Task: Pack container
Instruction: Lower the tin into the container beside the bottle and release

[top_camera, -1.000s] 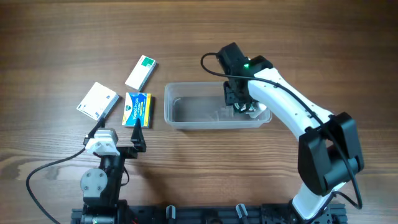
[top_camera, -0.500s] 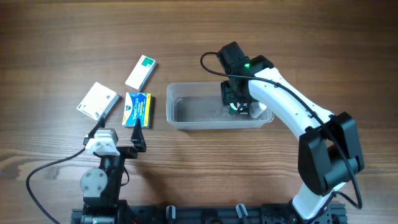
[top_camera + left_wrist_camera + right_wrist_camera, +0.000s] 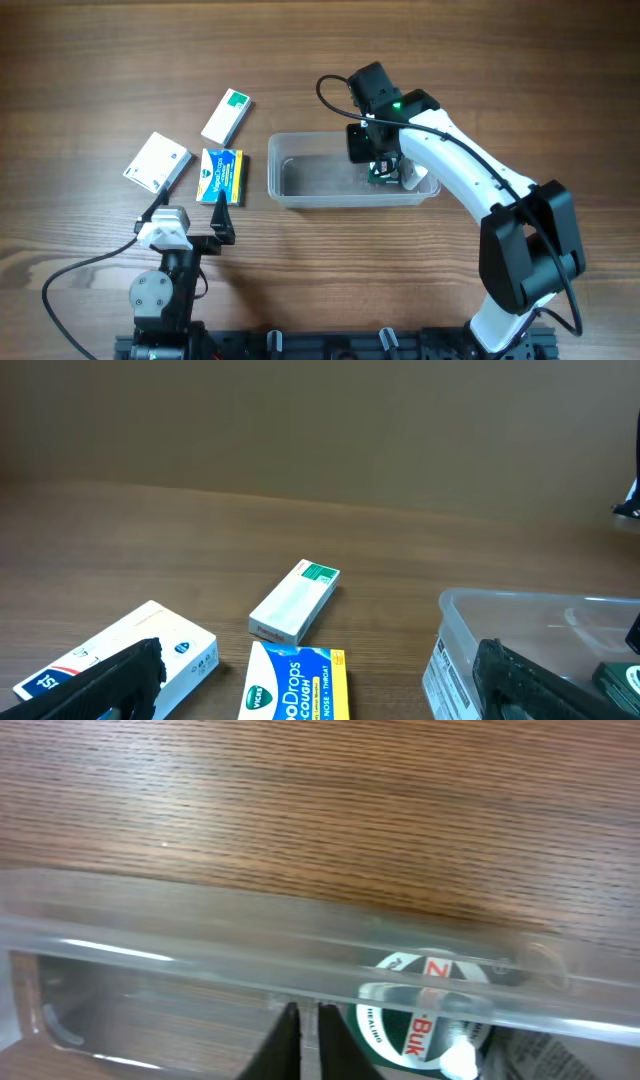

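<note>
The right hand [image 3: 306,1045] has drawn back leftward from the right end of the container [image 3: 320,203] over the last second, baring a round green tin [image 3: 381,173] that it covered before. The tin lies on the container floor near that end, just beside a pale item [image 3: 415,182] in the corner. The fingers [image 3: 283,1040] are drawn together with only a sliver between them, and they grip nothing. They hang just above the container, left of the tin.

The left hand [image 3: 318,660] is spread wide and empty, low over the table [image 3: 100,60] and aimed at the small boxes.

The container stands on the table right of centre, long side across, well apart from a white box with a green end [image 3: 228,116] and a plain white box [image 3: 157,162]. A blue and yellow box [image 3: 221,175] lies just beside its left end.

The right wrist view alone shows the tin's lettering, red and green on white, read through the clear wall and rim. The left wrist view alone shows a printed label on the container's left end [image 3: 445,678]. Only the overhead view shows all three boxes whole.
</note>
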Controlling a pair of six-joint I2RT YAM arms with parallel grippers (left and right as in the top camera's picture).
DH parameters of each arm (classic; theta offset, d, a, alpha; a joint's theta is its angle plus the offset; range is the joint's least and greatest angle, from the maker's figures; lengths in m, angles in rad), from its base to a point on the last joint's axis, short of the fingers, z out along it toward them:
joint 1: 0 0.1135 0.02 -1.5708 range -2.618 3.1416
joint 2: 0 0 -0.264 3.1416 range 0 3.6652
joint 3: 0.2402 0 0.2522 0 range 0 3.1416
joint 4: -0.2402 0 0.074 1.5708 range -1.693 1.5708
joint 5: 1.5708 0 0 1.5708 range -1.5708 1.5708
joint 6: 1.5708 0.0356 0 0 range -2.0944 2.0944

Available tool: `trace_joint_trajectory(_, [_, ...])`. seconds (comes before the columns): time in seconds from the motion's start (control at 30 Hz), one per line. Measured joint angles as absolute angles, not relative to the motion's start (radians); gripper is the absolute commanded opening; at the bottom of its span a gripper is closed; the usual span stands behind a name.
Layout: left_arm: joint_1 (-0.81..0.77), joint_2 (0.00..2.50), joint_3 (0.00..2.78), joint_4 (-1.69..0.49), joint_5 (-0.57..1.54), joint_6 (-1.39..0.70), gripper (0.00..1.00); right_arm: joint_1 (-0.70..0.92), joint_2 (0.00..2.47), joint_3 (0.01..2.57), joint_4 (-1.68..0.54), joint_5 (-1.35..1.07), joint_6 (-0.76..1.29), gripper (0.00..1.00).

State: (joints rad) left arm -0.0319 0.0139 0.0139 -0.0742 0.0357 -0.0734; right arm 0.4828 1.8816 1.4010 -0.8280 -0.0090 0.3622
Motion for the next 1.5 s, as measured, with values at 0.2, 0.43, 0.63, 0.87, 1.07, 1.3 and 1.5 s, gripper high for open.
trace_joint_trajectory(0.2, [-0.032, 0.014, 0.014, -0.074, 0.036, -0.073, 1.00, 0.510, 1.882, 1.320, -0.738, -0.027, 0.398, 0.04])
trace_joint_trajectory(0.43, [-0.032, 0.014, 0.014, -0.074, 0.036, -0.073, 1.00, 0.532, 1.882, 1.253, -0.698, -0.010, 0.407, 0.04])
trace_joint_trajectory(0.63, [-0.032, 0.014, 0.014, -0.074, 0.036, -0.073, 1.00, 0.532, 1.882, 1.253, -0.699, 0.001, 0.411, 0.04])
trace_joint_trajectory(0.87, [-0.032, 0.014, 0.014, -0.074, 0.036, -0.073, 1.00, 0.532, 1.882, 1.253, -0.699, 0.002, 0.415, 0.04])
trace_joint_trajectory(1.07, [-0.032, 0.014, 0.014, -0.074, 0.036, -0.073, 1.00, 0.532, 1.882, 1.253, -0.699, 0.009, 0.416, 0.04])
trace_joint_trajectory(1.3, [-0.032, 0.014, 0.014, -0.074, 0.036, -0.073, 1.00, 0.532, 1.882, 1.253, -0.706, 0.028, 0.426, 0.04])
trace_joint_trajectory(1.5, [-0.032, 0.014, 0.014, -0.074, 0.036, -0.073, 1.00, 0.532, 1.882, 1.252, -0.714, 0.046, 0.430, 0.04])
